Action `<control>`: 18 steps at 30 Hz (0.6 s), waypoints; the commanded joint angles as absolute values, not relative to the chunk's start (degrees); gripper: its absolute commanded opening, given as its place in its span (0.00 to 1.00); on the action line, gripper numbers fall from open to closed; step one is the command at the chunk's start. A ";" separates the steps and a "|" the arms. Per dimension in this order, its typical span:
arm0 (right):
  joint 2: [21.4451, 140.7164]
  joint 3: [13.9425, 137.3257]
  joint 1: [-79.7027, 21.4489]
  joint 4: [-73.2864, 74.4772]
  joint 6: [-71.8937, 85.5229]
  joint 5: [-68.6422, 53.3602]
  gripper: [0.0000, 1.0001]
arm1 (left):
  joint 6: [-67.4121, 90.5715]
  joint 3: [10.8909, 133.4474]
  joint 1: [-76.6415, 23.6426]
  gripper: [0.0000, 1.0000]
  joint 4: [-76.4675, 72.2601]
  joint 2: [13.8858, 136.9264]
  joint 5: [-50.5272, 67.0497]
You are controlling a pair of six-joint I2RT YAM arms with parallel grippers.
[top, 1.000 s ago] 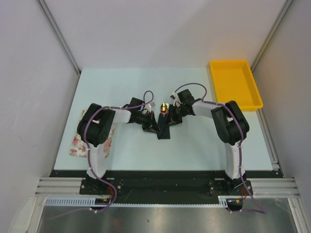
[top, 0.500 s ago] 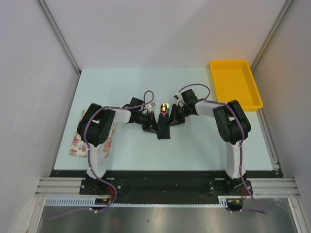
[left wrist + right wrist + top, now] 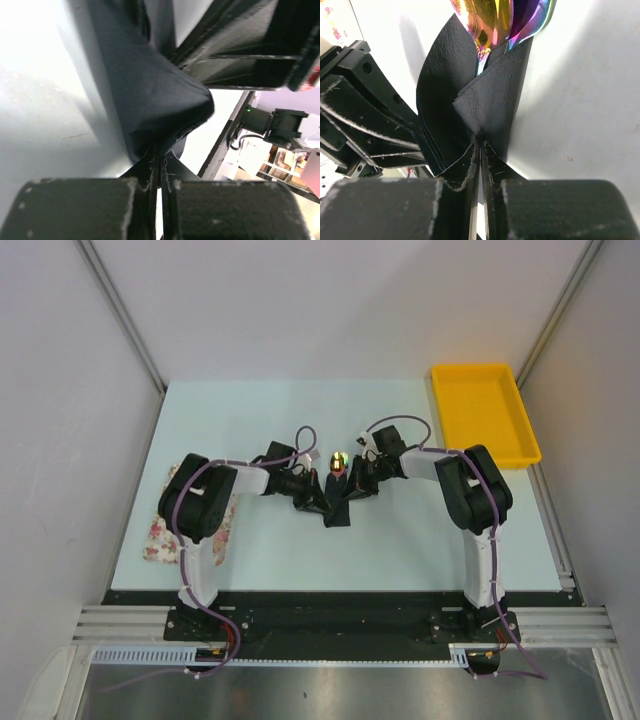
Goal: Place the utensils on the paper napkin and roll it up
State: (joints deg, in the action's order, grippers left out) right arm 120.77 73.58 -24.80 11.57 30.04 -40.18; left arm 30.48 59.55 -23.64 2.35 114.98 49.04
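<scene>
Left end effector: mine, pinched fully closed on a fold of the paper napkin, right at its tips. Right end effector: closed to a sliver, nipping another napkin fold just ahead of its tips. The utensils sit inside the wrap, their shiny ends poking out beyond the right tips, over the tabletop. The napkin looks thin, soft and limp, and I'd guess it tears easily; I judge it best held by the folded edges with a light pull. The utensils look stiff and slick, likely to slide out the open end; better squeezed through the paper mid-bundle.
</scene>
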 commanded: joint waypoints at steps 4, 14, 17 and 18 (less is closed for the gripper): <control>125.07 72.25 -24.79 11.78 28.74 -35.42 0.08 | 35.24 58.62 -25.40 0.00 -8.08 110.30 54.84; 125.86 71.81 -24.70 11.95 28.74 -34.80 0.06 | 38.32 61.34 -28.04 0.00 -12.48 113.11 55.28; 126.03 71.81 -24.78 11.95 28.92 -34.80 0.07 | 38.93 61.87 -28.83 0.00 -13.27 114.60 54.76; 126.04 71.89 -24.61 11.87 28.92 -34.72 0.06 | 39.20 61.87 -29.00 0.00 -13.79 114.96 54.58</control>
